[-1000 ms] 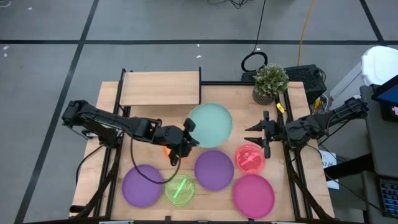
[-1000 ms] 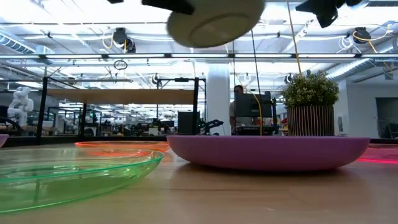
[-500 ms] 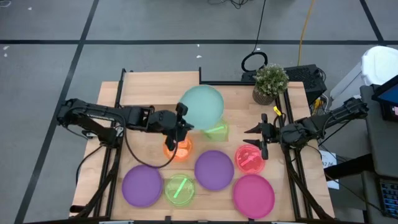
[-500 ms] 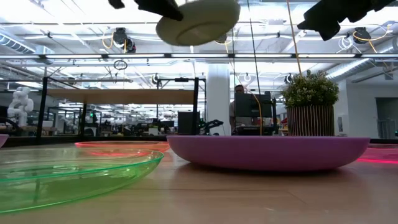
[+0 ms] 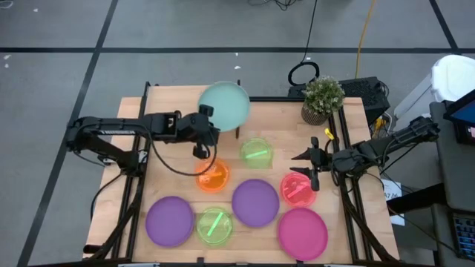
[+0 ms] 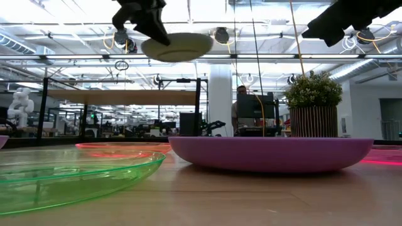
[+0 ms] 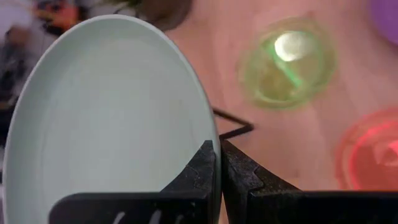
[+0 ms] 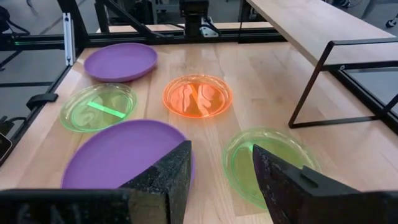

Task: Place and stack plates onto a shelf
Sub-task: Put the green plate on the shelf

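We see left gripper [image 5: 205,119] clamped on rim of pale teal plate [image 5: 223,106], held in air over right end of shelf [image 5: 174,104]. Right gripper [image 5: 313,169] hovers at table's right side above red-pink plate [image 5: 298,188], fingers parted, nothing held. On table [image 5: 280,130]: orange plate [image 5: 213,176], two green plates [image 5: 256,153], two purple plates [image 5: 255,202], magenta plate [image 5: 302,231]. Potted plant [image 5: 323,99] stands at far right corner.

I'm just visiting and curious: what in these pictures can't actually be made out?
- High view: the shelf top under the pale teal plate is hidden by it.
- Left wrist view: the green plate is blurred.
- Low view: the right gripper is cut off by the top edge.
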You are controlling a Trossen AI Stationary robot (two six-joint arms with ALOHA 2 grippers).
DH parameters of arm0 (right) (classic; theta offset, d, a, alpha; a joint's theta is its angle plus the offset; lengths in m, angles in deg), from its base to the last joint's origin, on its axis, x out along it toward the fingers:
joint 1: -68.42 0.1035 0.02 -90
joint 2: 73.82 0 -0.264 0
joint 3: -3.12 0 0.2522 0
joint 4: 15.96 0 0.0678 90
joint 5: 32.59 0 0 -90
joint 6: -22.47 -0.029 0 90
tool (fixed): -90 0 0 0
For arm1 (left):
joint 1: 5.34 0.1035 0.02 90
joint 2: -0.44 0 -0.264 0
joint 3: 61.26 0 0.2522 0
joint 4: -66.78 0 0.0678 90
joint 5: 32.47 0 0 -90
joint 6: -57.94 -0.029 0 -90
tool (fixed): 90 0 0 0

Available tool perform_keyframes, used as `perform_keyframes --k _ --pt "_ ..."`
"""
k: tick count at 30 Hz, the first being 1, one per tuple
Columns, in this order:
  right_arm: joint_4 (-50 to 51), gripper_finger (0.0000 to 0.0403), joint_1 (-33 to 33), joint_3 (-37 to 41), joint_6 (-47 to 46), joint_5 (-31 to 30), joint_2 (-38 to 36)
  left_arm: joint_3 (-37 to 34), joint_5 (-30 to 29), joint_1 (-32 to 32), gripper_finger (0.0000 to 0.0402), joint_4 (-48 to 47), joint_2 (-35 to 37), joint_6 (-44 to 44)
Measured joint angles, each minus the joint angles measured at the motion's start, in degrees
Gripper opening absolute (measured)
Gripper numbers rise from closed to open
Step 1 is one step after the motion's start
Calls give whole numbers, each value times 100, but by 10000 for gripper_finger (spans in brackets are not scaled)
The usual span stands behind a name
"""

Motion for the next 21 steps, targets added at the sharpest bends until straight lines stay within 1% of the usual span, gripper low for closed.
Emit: perform_keyframes --k 5,7,10,15,21 --pt "0 153 0 0 109 -2 0 -2 -248 226 10 -343 166 535" --pt "-6 153 0 0 123 -1 0 -2 -263 324 10 -599 273 823" --pt "-22 153 0 0 151 -4 2 -2 -274 402 10 -712 406 1219" --pt "-64 153 -2 0 213 -13 2 -2 -285 520 10 -1329 671 1737" --pt "-211 153 -30 0 299 -35 0 -50 -475 727 10 -1818 923 2449"
